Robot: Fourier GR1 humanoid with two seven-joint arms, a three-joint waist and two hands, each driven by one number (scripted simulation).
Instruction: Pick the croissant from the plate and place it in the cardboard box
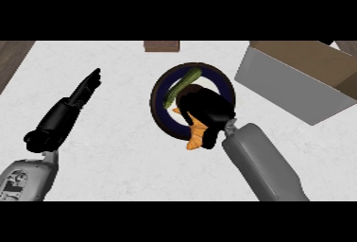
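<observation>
I see a white counter (132,156) with a faint marbled grain, and a strip of dark wood-grain surface (12,59) at its far left corner. A dark, round plate (227,85) with a navy rim sits mid-counter. My right hand (206,106), glossy black, lies over the plate with its fingers curled down round the croissant (197,137). The croissant's orange-brown, ridged end shows, sticking out past the plate's near edge under the hand, and a small orange tip shows at the hand's left side. A long green vegetable (182,84), smooth and slightly curved, lies on the plate's far left part, just clear of the hand. The cardboard box (296,78) stands to the right of the plate, close to it but apart: pale grey outer wall, brown inner faces, open top. A small brown block (162,45) shows at the far edge. My left hand (87,87) rests at left, fingers straight and held together, pointing far. I can read no writing or labels.
</observation>
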